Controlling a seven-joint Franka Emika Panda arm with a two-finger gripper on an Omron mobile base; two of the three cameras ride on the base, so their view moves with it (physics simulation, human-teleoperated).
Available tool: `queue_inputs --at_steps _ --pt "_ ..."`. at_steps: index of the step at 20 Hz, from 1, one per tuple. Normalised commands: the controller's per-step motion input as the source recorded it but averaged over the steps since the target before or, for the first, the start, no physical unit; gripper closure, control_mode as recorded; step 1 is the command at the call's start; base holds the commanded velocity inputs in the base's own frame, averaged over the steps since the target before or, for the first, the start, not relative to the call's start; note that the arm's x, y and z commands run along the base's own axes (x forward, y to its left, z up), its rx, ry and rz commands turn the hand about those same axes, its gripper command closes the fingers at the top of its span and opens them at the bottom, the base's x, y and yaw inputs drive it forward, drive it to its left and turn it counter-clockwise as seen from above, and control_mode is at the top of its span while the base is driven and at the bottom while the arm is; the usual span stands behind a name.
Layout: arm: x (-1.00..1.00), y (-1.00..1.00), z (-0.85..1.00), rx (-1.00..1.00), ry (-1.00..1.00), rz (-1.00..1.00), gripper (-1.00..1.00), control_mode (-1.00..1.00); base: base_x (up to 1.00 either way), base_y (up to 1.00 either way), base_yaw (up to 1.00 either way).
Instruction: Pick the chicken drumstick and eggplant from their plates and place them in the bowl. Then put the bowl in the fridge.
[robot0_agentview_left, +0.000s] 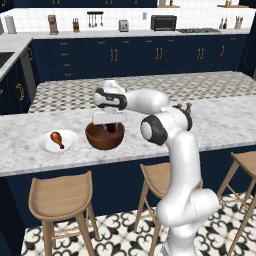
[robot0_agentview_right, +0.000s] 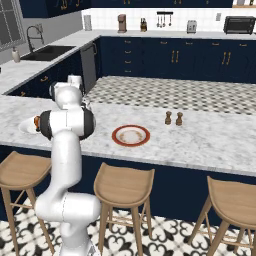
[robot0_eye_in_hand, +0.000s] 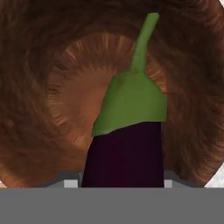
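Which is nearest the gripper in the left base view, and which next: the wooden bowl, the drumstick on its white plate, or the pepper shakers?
1. The wooden bowl: directly under the gripper, which holds the eggplant over it.
2. The chicken drumstick: on the white plate, just left of the bowl.
3. The pepper shakers: farther right, past the arm's elbow.
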Motion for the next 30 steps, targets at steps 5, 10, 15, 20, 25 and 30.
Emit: queue_inputs --at_steps 5,10,15,20,25,30 --pt "0.13 0.0 -0.56 0.0 0.0 0.0 -1.0 -1.0 0.0 0.0 0.0" --pt "-0.04 -0.05 -0.15 0.01 0.0 0.0 -1.0 -1.0 0.0 0.0 0.0" --pt "-0.28 -0.02 0.0 0.0 -0.05 0.0 -1.0 -1.0 0.0 0.0 0.0" --pt "-0.79 -0.01 0.4 0.0 -0.17 0.0 -1.0 -1.0 0.0 0.0 0.0" --pt "-1.0 -0.59 0.44 0.03 -0.07 0.0 -1.0 -1.0 0.0 0.0 0.0" --pt "-0.99 -0.97 0.46 0.02 -0.03 -0.01 -1.0 -1.0 0.0 0.0 0.0"
